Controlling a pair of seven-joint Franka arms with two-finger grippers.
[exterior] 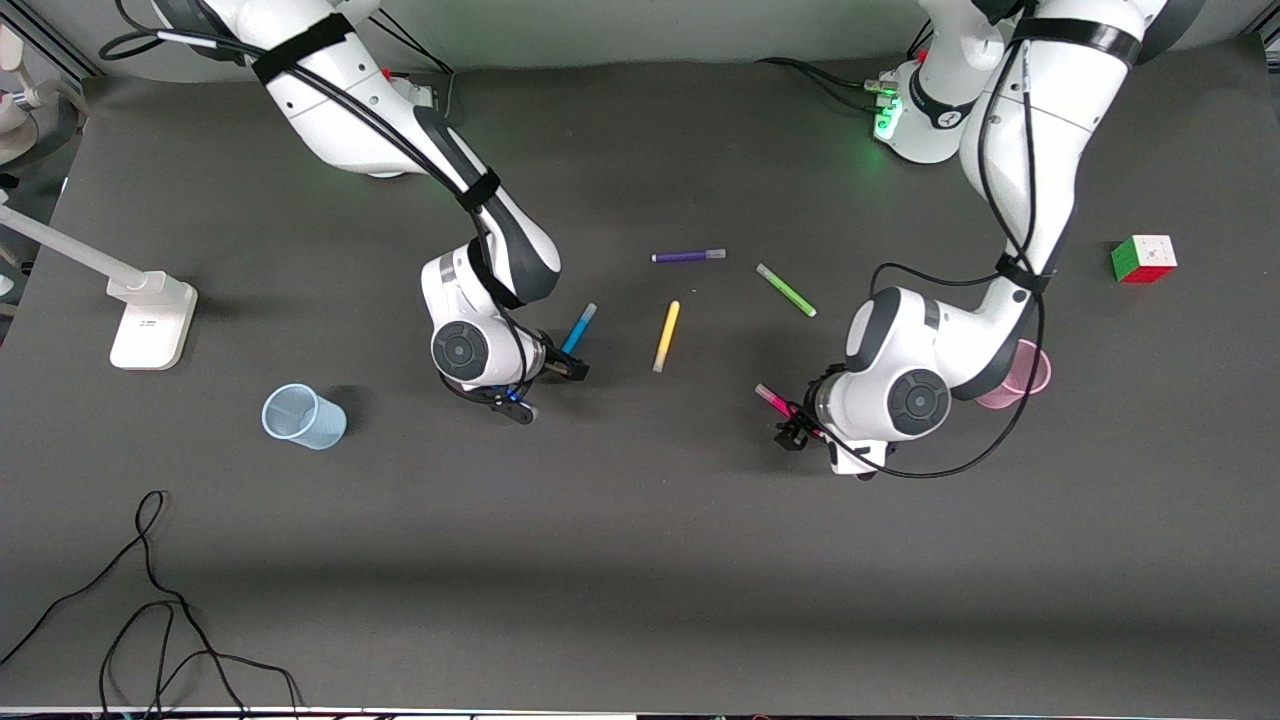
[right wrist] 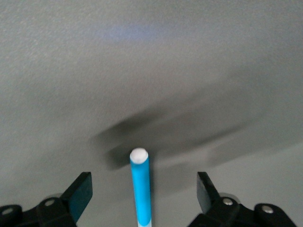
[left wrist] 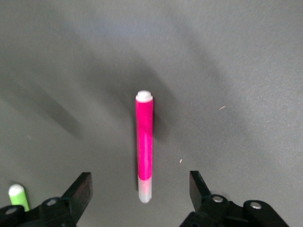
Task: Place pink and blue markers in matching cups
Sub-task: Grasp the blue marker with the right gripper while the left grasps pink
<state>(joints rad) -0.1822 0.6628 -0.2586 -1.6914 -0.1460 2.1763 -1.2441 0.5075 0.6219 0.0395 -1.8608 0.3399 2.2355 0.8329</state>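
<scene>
The blue marker lies on the dark table. My right gripper is low over its end nearer the front camera. In the right wrist view my right gripper is open, with the blue marker between its jaws and untouched. The pink marker lies on the table. My left gripper is low over one end of it. In the left wrist view my left gripper is open astride the pink marker. The pale blue cup stands toward the right arm's end. The pink cup is partly hidden by the left arm.
A purple pen, a yellow pen and a green pen lie mid-table. A colour cube sits toward the left arm's end. A white stand and a black cable are toward the right arm's end.
</scene>
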